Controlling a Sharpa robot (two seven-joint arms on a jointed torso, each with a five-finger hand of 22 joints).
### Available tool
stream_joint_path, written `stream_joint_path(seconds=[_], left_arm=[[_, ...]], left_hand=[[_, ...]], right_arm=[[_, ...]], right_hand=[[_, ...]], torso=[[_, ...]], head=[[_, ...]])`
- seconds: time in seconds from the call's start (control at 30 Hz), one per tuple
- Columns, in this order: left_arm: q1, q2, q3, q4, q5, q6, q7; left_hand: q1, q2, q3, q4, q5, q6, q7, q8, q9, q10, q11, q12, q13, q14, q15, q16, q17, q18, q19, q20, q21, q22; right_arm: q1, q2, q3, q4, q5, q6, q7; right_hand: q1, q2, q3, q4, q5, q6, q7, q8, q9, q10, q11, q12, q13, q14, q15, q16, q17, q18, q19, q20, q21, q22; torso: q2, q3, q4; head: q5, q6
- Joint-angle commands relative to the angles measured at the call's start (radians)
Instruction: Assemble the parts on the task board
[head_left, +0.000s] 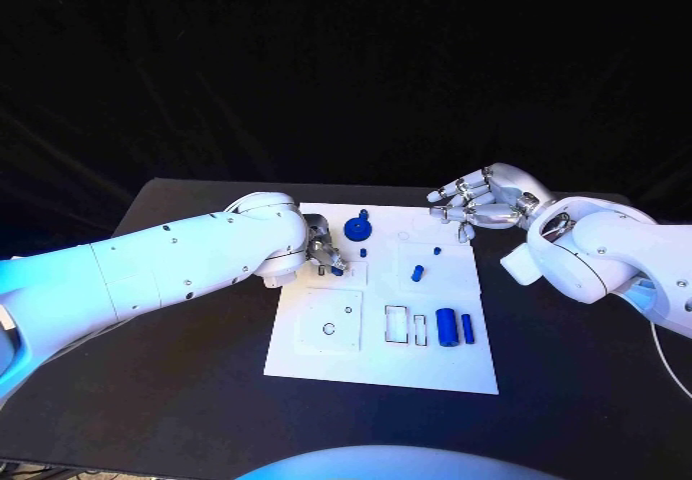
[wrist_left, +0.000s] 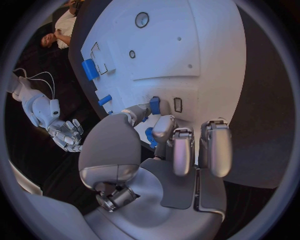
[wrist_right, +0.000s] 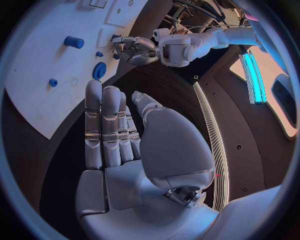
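Observation:
The white task board (head_left: 433, 370) lies mid-table. My left hand (head_left: 317, 250) is low over the board's left side and pinches a small blue part (wrist_left: 154, 105) between thumb and finger, beside a small slot (wrist_left: 177, 104). A blue gear (head_left: 358, 230) stands near the far edge, with a tiny blue piece (head_left: 364, 253) just in front of it. A short blue peg (head_left: 415, 270) lies mid-board. A blue cylinder (head_left: 447, 327) and a slimmer blue bar (head_left: 466, 325) lie at the right. My right hand (head_left: 476, 205) hovers at the far right corner, holding nothing, its fingers (wrist_right: 103, 125) straight.
Several empty cut-outs (head_left: 332, 320) and narrow slots (head_left: 397, 323) mark the near half of the board. Bare black table (head_left: 188, 360) surrounds the board on all sides. My left forearm (head_left: 159, 265) crosses the table's left part.

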Motion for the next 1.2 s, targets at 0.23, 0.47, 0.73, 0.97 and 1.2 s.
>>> stream_joint_path(seconds=[0.23, 0.47, 0.73, 0.97, 1.2], left_arm=[[-0.006, 0.020, -0.004, -0.030, 0.019, 0.045, -0.017], [-0.006, 0.028, -0.005, -0.040, 0.021, 0.066, -0.019], [-0.006, 0.030, -0.005, -0.045, 0.019, 0.083, -0.024], [-0.006, 0.032, -0.005, -0.053, 0.015, 0.076, -0.027], [-0.006, 0.029, -0.002, -0.054, 0.022, 0.060, -0.028]], left_hand=[[-0.031, 0.008, -0.011, -0.025, 0.000, 0.022, -0.010, -0.012, -0.003, 0.002, -0.008, 0.008, 0.005, 0.107, -0.008, 0.002, 0.263, -0.009, 0.043, -0.008, 0.008, 0.143], [-0.056, 0.007, -0.101, 0.007, -0.002, 0.037, -0.011, -0.012, 0.000, 0.004, -0.009, 0.014, 0.011, 0.107, -0.009, 0.002, 0.263, -0.011, 0.047, -0.008, 0.011, 0.151], [-0.083, 0.016, -0.209, 0.053, -0.003, 0.045, -0.010, -0.014, 0.003, 0.004, -0.008, 0.015, 0.012, 0.107, -0.008, 0.002, 0.263, -0.011, 0.047, -0.009, 0.012, 0.153], [-0.102, 0.024, -0.308, 0.096, -0.035, 0.049, -0.011, -0.009, 0.011, 0.003, -0.008, 0.015, 0.010, 0.107, -0.008, 0.002, 0.263, -0.012, 0.049, -0.008, 0.014, 0.157], [-0.080, 0.048, -0.405, 0.140, -0.134, 0.046, -0.012, -0.005, 0.019, 0.003, -0.009, 0.016, 0.009, 0.107, -0.009, 0.002, 0.263, -0.013, 0.051, -0.010, 0.015, 0.161]], right_arm=[[-0.002, 0.003, 0.000, 0.000, -0.001, 0.015, 0.008], [-0.002, 0.002, 0.000, -0.001, -0.001, 0.018, 0.007], [-0.003, 0.002, 0.000, 0.001, -0.017, 0.019, 0.008], [-0.003, 0.002, 0.000, -0.002, -0.026, 0.020, 0.011], [-0.003, 0.003, 0.000, -0.005, -0.026, 0.019, 0.013]], right_hand=[[-0.011, -0.003, 0.003, 0.006, 0.007, -0.006, 0.000, -0.007, -0.001, -0.002, 0.004, -0.004, -0.003, -0.009, 0.004, -0.008, -0.002, 0.005, 0.006, 0.005, -0.009, -0.003], [-0.013, -0.003, 0.003, 0.007, 0.007, -0.006, 0.000, -0.007, -0.001, -0.002, 0.005, -0.004, -0.003, -0.009, 0.004, -0.010, -0.003, 0.005, 0.006, 0.005, -0.009, -0.004], [-0.007, -0.008, 0.005, 0.000, 0.005, -0.007, -0.001, -0.006, 0.000, -0.003, 0.004, -0.003, -0.005, -0.010, 0.004, -0.012, -0.001, 0.006, 0.007, 0.005, -0.013, -0.006], [-0.023, -0.012, -0.003, 0.007, -0.010, -0.006, 0.000, -0.005, 0.000, -0.003, 0.006, 0.000, -0.007, -0.011, 0.005, -0.017, 0.000, 0.005, 0.008, 0.007, -0.018, -0.009], [-0.033, -0.015, -0.010, 0.012, -0.018, -0.006, -0.001, -0.004, 0.001, -0.003, 0.006, 0.002, -0.008, -0.011, 0.006, -0.023, -0.001, 0.006, 0.009, 0.008, -0.022, -0.012]], torso=[[0.000, 0.0008, -0.0005], [0.000, 0.0001, -0.0006], [-0.001, -0.0012, 0.0003], [0.000, -0.0016, 0.0009], [0.000, -0.0021, 0.0007]], head=[[-0.001, 0.001], [-0.003, 0.001], [-0.005, 0.000], [-0.005, 0.000], [-0.004, -0.001]])
